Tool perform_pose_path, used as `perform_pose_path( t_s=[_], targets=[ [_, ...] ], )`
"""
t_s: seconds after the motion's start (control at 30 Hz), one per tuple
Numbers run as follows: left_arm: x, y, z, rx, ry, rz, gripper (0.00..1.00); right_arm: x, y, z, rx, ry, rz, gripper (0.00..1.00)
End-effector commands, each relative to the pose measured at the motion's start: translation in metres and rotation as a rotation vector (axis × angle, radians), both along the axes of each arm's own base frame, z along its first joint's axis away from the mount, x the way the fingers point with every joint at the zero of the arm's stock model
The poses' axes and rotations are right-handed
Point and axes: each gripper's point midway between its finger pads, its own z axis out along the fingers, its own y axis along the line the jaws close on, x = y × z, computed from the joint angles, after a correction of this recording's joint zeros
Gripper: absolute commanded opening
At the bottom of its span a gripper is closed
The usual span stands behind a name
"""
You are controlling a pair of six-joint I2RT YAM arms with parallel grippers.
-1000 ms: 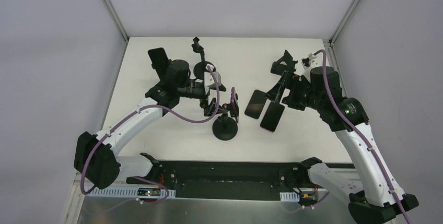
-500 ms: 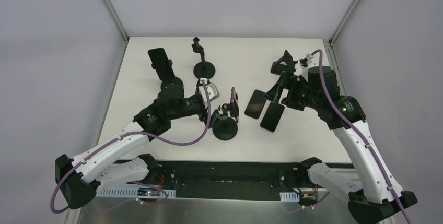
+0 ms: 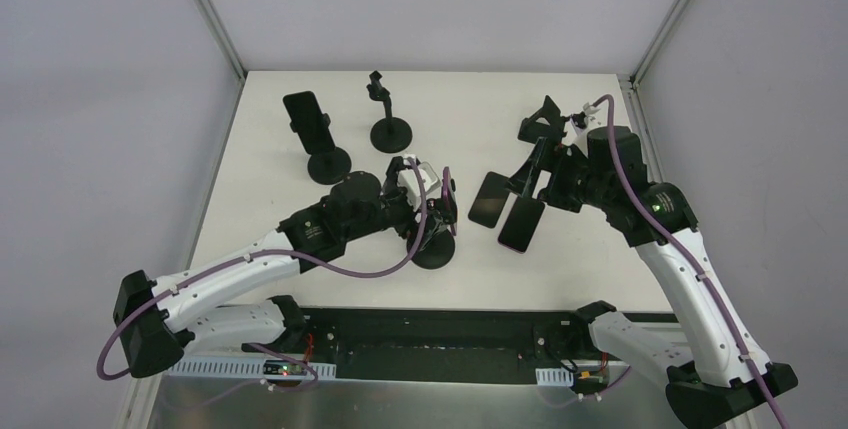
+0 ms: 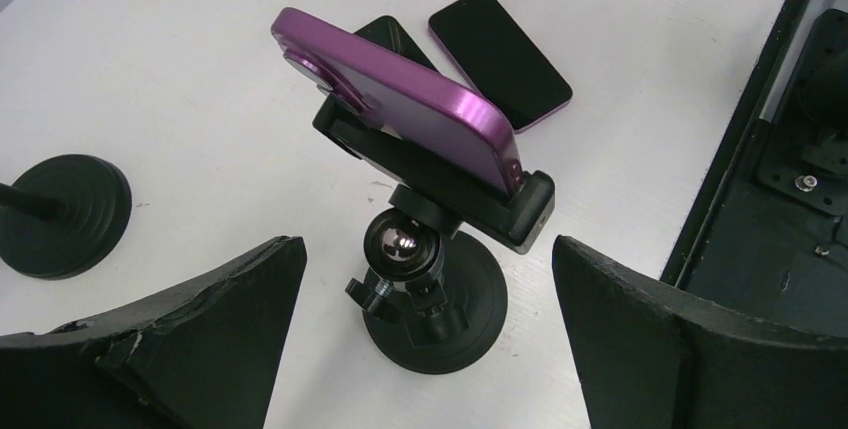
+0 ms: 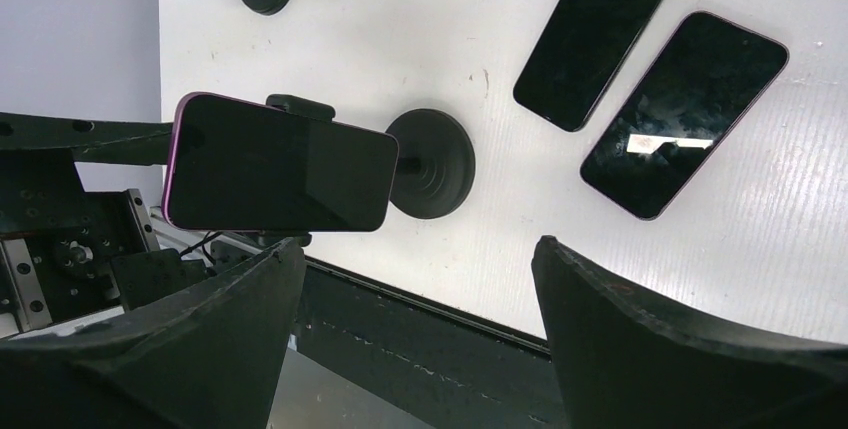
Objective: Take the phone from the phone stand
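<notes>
Purple phone (image 4: 400, 99) sits in phone stand (image 4: 432, 304), front-centre of surface (image 4: 190, 69). Left claw (image 4: 425, 249) gapes open facing it; right claw (image 5: 415, 247) open, empty. Pinch phone edges, lift slowly; stand prob. tips easily.

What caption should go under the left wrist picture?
Left tool, open, in front of the purple phone clamped in its stand.

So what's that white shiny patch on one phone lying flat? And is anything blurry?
Right wrist view: that's glare, a light reflecting off the screen of the flat phone. Left wrist view: a sheen runs along the edge of the purple phone. Top view: even light, soft shadows, nothing blurry.
</notes>
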Motion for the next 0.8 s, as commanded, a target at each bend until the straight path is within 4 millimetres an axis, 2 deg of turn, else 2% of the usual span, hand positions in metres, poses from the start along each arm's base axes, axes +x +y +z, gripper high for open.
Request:
perform_pose_path(
  t_s=[0.0,0.43,0.77],
  targets=[
    [0.007,-0.013,0.036,-0.099,-0.037,0.020,0.99,0.002,0.000,0.001,0.002,-0.021,0.009,0.88],
    [0.014,-0.033,0.042,-0.139,-0.023,0.020,0.99,0.004,0.002,-0.001,-0.005,-0.015,0.019,0.88],
    [0.020,-0.041,0.023,-0.098,-0.029,0.019,0.99,0.004,0.002,0.002,-0.008,-0.017,0.028,0.88]
  ],
)
